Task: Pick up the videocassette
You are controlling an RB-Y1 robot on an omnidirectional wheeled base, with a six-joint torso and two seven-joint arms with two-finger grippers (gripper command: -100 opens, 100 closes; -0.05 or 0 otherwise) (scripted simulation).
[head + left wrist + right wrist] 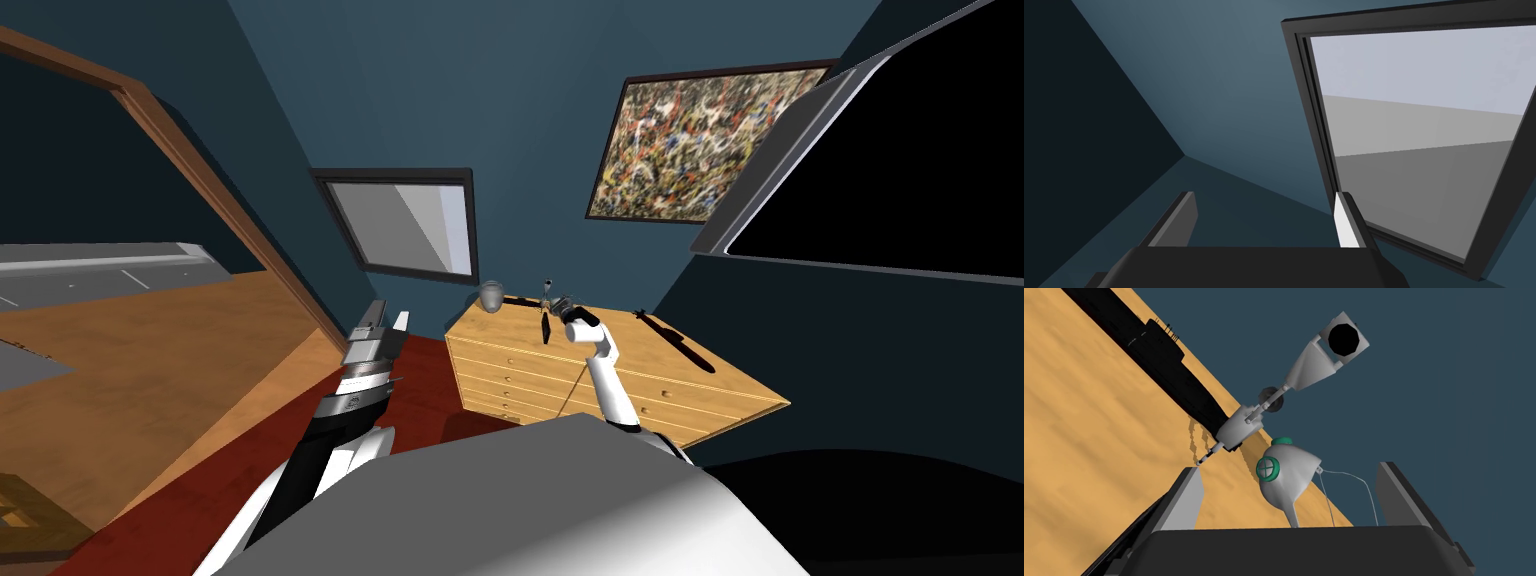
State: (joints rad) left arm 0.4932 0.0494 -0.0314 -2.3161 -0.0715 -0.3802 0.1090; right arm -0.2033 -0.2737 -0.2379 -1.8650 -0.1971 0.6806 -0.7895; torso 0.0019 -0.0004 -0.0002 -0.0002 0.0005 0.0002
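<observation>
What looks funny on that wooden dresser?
A white funnel-like thing with green rings seems to lie tipped on its side near the dresser's back edge, in front of the open right gripper. Nothing looks spilled or broken.

Dark blue walls (540, 100) surround a wooden dresser (600, 385), a framed painting (700, 140) and red floor (200, 480).

text: none legible | labels: none | brands: none | numbers: none | signs: none | checked: head, left wrist, right wrist views
</observation>
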